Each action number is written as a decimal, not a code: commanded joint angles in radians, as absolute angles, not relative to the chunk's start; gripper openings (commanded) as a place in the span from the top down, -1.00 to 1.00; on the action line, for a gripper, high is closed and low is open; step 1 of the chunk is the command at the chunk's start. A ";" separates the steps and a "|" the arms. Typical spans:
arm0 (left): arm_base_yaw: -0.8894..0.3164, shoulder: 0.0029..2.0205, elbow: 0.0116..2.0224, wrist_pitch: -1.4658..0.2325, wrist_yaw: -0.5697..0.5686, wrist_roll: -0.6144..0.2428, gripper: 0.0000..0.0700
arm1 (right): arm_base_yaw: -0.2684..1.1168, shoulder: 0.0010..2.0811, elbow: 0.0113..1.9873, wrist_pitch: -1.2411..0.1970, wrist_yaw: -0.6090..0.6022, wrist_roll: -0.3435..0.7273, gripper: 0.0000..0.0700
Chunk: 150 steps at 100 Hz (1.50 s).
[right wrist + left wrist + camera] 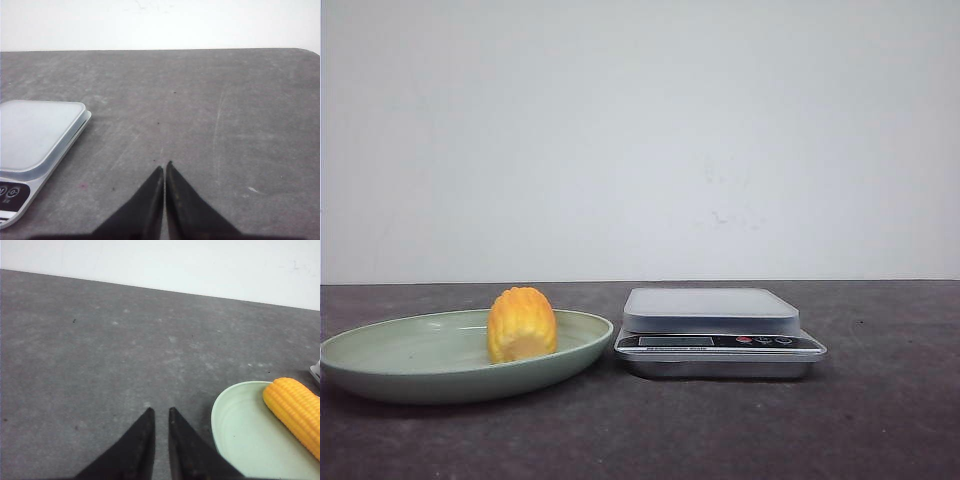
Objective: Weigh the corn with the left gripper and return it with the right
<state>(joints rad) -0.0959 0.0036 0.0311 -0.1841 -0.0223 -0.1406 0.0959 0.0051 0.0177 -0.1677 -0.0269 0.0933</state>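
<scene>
The corn [522, 323], a stubby yellow-orange cob piece with a paler cut end, lies in a pale green plate [380, 365] at the left of the table. The left wrist view shows the corn [295, 410] on the plate [220, 415], off to one side of my left gripper [160, 411]. That gripper hangs over bare table, its black fingers nearly together with only a thin slit, holding nothing. My right gripper [164, 166] is shut and empty over bare table beside the scale [35, 135]. Neither gripper shows in the front view.
A silver digital kitchen scale [720, 340] with a pale grey platform stands just right of the plate, its display and buttons facing front. The dark grey tabletop [880, 420] ends at a white wall behind.
</scene>
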 commanded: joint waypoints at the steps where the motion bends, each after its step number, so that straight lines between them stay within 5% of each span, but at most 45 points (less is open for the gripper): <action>1: -0.097 0.003 0.014 -0.187 -0.022 -0.124 0.97 | 0.095 0.004 0.014 -0.157 -0.026 0.097 0.98; 62: -0.097 0.003 0.014 -0.186 -0.023 -0.130 0.97 | 0.096 0.004 0.014 -0.149 -0.029 0.099 0.98; 74: -0.097 0.003 0.021 -0.188 0.057 -0.393 0.97 | 0.096 0.004 0.014 -0.149 -0.027 0.130 0.98; 84: -0.097 0.003 0.027 -0.188 0.093 -0.485 0.96 | 0.096 0.004 0.014 -0.144 -0.027 0.208 0.98; 103: -0.097 0.003 0.041 -0.189 0.216 -0.492 0.96 | 0.096 0.004 0.018 -0.067 -0.050 0.366 0.98; 118: -0.097 0.004 0.109 -0.207 0.334 -0.492 0.96 | 0.096 0.004 0.097 0.017 -0.169 0.384 0.99; 150: -0.097 0.170 0.543 -0.408 0.236 -0.418 0.96 | 0.096 0.219 0.601 -0.310 -0.212 0.244 0.99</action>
<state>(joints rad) -0.0959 0.1207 0.4324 -0.3985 0.2474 -0.4778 0.0963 0.1596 0.4843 -0.2550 -0.2100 0.3122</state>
